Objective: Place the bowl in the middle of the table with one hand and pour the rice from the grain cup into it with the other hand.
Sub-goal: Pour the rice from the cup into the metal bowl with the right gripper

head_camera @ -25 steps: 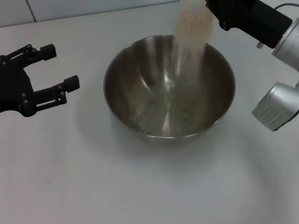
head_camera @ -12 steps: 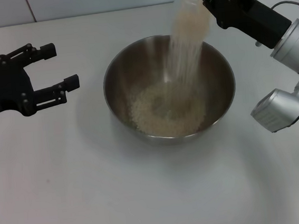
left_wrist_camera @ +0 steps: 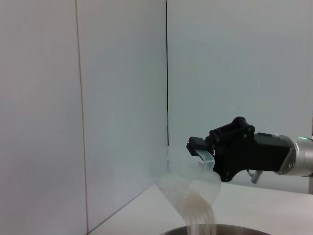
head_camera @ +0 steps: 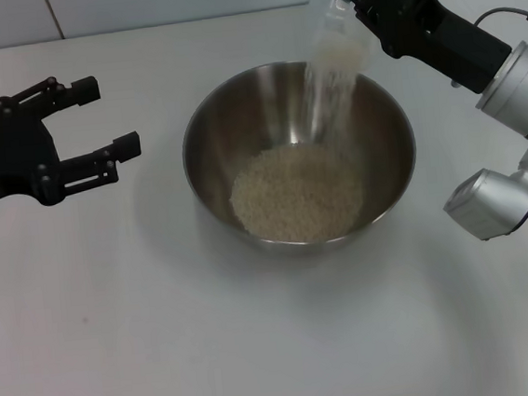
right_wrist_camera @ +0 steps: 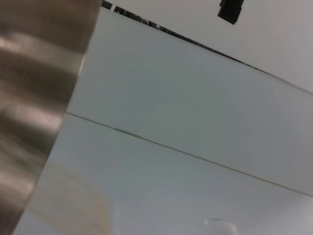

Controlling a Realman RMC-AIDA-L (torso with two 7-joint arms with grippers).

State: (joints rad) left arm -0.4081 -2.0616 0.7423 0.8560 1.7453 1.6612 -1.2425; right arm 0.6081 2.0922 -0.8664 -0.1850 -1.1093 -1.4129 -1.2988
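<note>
The steel bowl (head_camera: 370, 132) stands on the white table (head_camera: 260, 348) near its middle, with a pale heap of rice (head_camera: 296, 195) in its bottom. My right gripper (head_camera: 350, 4) is shut on the translucent grain cup (head_camera: 335, 37) and holds it tipped over the bowl's far rim; a thin stream of rice falls from it. In the left wrist view the tipped cup (left_wrist_camera: 188, 181) and the right gripper (left_wrist_camera: 205, 149) show above the bowl's rim (left_wrist_camera: 210, 228). My left gripper (head_camera: 98, 120) is open and empty, left of the bowl. The right wrist view shows the bowl's outer wall (right_wrist_camera: 34, 88).
A pale wall (head_camera: 179, 0) runs along the table's far edge. The right arm's silver joints (head_camera: 498, 199) hang over the table right of the bowl.
The rice heap in the bowl has grown. The cup has emptied to a thin stream and tipped a little further. The left gripper has not moved.
</note>
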